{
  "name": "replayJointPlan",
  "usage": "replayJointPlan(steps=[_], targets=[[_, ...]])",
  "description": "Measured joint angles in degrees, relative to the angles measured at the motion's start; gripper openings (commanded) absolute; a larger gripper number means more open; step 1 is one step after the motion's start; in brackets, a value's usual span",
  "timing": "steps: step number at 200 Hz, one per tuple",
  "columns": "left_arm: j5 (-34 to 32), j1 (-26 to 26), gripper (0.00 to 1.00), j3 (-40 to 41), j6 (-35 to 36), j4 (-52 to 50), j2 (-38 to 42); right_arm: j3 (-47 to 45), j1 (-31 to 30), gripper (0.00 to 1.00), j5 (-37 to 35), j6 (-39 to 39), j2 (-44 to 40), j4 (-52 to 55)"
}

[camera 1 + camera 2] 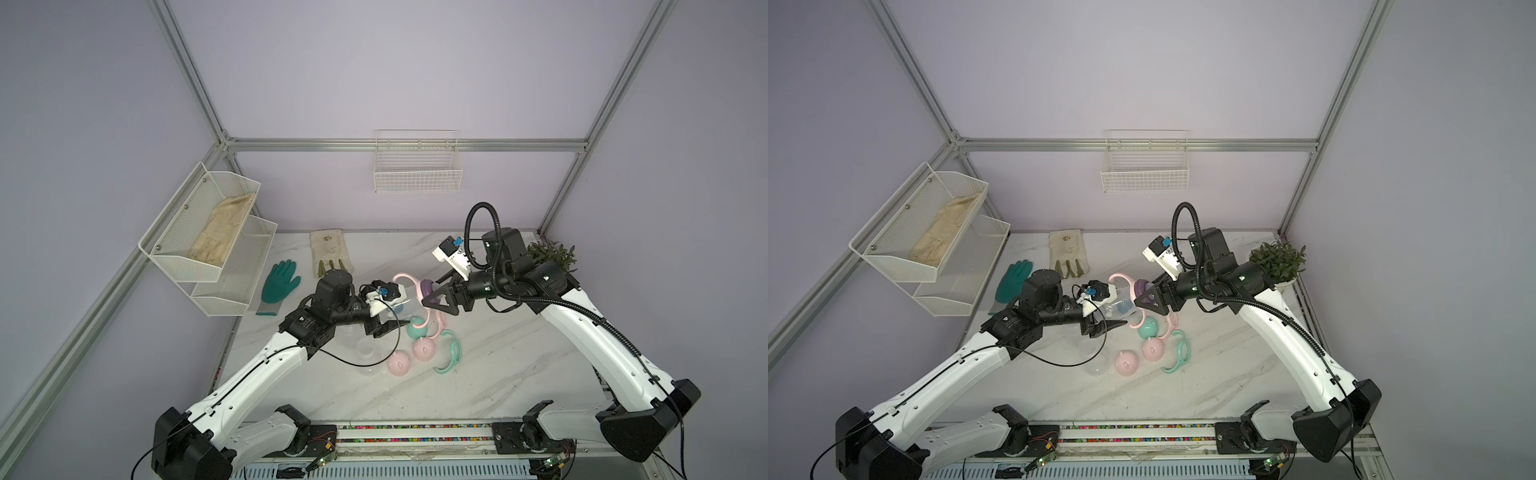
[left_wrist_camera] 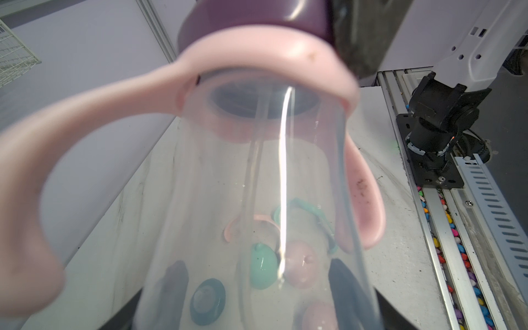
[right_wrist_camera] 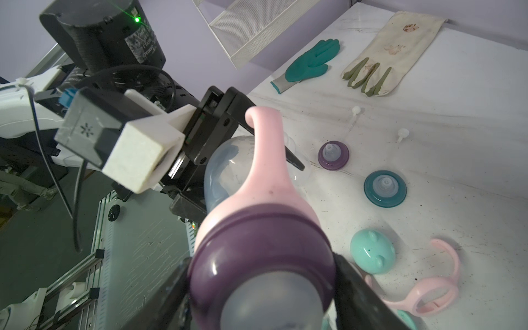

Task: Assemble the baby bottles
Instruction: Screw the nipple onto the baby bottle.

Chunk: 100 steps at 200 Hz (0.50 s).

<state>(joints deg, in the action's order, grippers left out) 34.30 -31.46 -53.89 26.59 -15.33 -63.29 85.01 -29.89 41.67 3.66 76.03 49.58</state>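
A baby bottle hangs between my two arms above the marble table. Its clear body (image 1: 405, 306) (image 2: 257, 200) sits inside my left gripper (image 1: 395, 318) (image 2: 257, 291), which is shut on it. The pink two-handled ring (image 1: 405, 277) (image 3: 265, 160) is round the neck. My right gripper (image 1: 432, 291) (image 3: 260, 285) is shut on the purple collar (image 1: 428, 286) (image 3: 257, 251), one finger on each side. Loose on the table lie a mint dome cap (image 1: 417, 328), two pink dome caps (image 1: 424, 349), a mint handle ring (image 1: 451, 351), a pink handle ring (image 3: 423, 297), a teal collar (image 3: 385, 188) and a purple collar (image 3: 333, 155).
Clear bottle bodies (image 1: 365, 349) stand under my left forearm. A green glove (image 1: 280, 282) and a cream glove (image 1: 330, 251) lie at the back left. A mesh shelf (image 1: 208, 232) hangs on the left wall, a wire basket (image 1: 417, 166) at the back. A potted plant (image 1: 552, 255) stands back right.
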Motion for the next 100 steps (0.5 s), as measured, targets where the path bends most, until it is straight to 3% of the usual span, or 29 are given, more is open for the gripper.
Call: replayJointPlan(steps=[50,100], targets=[[-4.4,0.0,0.0,0.1,0.2,2.5,0.0,-0.9,0.3,0.23,-0.1,-2.5,0.3,-5.6],[-8.4,0.4,0.0,1.3,1.0,4.1,0.5,-4.0,0.4,0.25,1.2,-5.6,1.2,-14.3]])
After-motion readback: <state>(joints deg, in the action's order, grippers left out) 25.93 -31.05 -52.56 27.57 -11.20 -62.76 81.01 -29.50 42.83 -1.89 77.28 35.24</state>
